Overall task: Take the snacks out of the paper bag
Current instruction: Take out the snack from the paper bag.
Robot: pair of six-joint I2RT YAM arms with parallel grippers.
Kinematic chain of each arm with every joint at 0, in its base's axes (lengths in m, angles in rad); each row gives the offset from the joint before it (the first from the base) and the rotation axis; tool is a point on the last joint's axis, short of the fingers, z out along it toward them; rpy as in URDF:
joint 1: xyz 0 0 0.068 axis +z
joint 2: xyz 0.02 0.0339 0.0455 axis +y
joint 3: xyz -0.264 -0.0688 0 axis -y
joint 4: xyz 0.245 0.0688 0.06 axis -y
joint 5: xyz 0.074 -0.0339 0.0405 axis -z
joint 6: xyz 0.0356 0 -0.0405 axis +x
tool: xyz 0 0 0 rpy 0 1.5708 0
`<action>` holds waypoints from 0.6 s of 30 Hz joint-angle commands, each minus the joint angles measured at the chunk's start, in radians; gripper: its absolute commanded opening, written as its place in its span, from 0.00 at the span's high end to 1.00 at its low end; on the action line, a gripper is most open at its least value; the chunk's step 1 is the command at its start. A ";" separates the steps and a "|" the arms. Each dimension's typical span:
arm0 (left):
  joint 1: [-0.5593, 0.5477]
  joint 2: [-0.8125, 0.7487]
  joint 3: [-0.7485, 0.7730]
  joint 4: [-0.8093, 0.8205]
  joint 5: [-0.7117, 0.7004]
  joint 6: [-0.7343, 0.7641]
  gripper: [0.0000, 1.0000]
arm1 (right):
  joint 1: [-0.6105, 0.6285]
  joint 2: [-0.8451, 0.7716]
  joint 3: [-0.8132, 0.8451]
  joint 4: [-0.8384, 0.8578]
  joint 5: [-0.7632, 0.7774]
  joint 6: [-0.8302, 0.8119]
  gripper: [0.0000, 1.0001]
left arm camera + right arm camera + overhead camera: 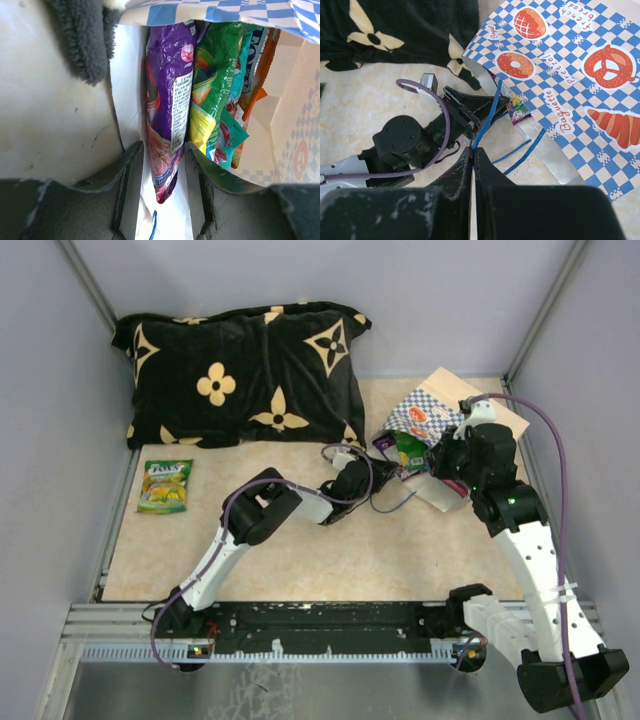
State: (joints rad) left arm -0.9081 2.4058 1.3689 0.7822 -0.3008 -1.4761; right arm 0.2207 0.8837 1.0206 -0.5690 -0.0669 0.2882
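The blue-and-white checked paper bag [425, 412] lies on its side, mouth facing left. My left gripper [165, 160] is open inside the mouth. Its fingers [131, 167] stand either side of the lower end of a purple snack packet [167, 90] without clamping it. Green [215, 80], teal [232, 132] and orange [260, 80] packets stand packed beside it. My right gripper [473, 150] is shut on the bag's blue cord handle [487, 117], just right of the mouth [447, 458]. One green packet [165, 485] lies on the table at far left.
A black cushion with tan flowers [240, 370] fills the back left, its corner close to the bag's mouth. The beige table top [300, 560] ends at a metal rail along the near side. Grey walls close in on both sides.
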 commanded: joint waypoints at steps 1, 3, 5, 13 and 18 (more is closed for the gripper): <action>0.001 0.041 0.064 -0.157 -0.016 0.051 0.55 | 0.006 -0.020 0.011 0.041 -0.006 -0.014 1.00; 0.000 0.053 0.093 -0.183 -0.013 0.057 0.55 | 0.006 -0.019 0.010 0.041 -0.004 -0.015 1.00; 0.000 0.068 0.119 -0.204 -0.010 0.058 0.55 | 0.005 -0.017 0.009 0.041 -0.002 -0.019 1.00; -0.001 0.119 0.228 -0.255 0.003 0.065 0.57 | 0.005 -0.011 0.018 0.041 0.002 -0.023 1.00; -0.003 0.090 0.244 -0.264 -0.033 0.163 0.71 | 0.006 -0.008 0.019 0.044 0.000 -0.023 1.00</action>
State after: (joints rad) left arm -0.9081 2.4851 1.5951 0.5861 -0.3035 -1.4055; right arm 0.2207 0.8841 1.0206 -0.5690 -0.0654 0.2821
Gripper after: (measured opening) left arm 0.319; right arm 0.008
